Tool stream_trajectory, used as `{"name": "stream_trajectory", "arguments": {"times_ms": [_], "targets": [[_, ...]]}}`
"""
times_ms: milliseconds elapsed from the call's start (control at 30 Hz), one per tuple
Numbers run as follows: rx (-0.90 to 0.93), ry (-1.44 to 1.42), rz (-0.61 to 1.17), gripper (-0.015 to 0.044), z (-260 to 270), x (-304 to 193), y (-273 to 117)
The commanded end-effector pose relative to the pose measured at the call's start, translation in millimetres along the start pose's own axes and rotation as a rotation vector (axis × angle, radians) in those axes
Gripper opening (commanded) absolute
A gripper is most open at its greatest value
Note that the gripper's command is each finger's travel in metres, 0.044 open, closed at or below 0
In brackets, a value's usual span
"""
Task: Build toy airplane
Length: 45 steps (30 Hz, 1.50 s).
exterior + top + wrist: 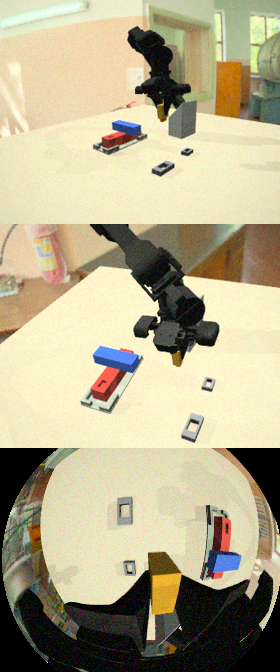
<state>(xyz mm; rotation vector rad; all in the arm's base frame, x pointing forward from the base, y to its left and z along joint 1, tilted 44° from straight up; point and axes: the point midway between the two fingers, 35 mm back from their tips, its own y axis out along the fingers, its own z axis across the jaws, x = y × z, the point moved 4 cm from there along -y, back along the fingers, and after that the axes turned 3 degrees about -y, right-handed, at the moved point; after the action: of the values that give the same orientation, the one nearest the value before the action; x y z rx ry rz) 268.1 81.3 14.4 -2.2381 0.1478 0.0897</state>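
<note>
Nearest you on the right of the pale table (49, 387) (61, 184) (85, 508) lies the larger grey holder (186, 434) (156, 171) (120, 511), a flat block with a rectangular opening through it. A little farther back, still on the right, you have the smaller grey holder (205, 386) (183, 152) (126, 569), also with an opening. Over to the left is the pale jig (107, 405) (110, 150) (210, 528), set at a slant, and the red fuselage (110, 384) (115, 141) (225, 535) lies lengthwise in its cradle. The slot near the fuselage's near end is open to your view. Toward its far end, the blue wing (116, 356) (126, 127) (224, 562) sits crosswise on top; you cannot see its tab. Farther back and to the right of the jig, your gripper (178, 351) (162, 108) (158, 573) has its jaws clamped on the yellow-orange tail fin (177, 359) (162, 114) (165, 593), holding it above the table, well apart from the fuselage. Beside the gripper, on the right, stands a grey block (182, 123) with a sloping top. Behind everything, you see a peach wall (78, 69) on the left and an orange panel (228, 87) on the right.
</note>
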Motion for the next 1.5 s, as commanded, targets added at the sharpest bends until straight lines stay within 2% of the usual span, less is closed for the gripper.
{"name": "stream_trajectory", "arguments": {"times_ms": [0, 1467], "targets": [[0.004, -0.001, -0.01, 0.0, -11, 8, 0], [-0.026, 0.013, -0.023, 0.0, -130, 47, 17]]}}
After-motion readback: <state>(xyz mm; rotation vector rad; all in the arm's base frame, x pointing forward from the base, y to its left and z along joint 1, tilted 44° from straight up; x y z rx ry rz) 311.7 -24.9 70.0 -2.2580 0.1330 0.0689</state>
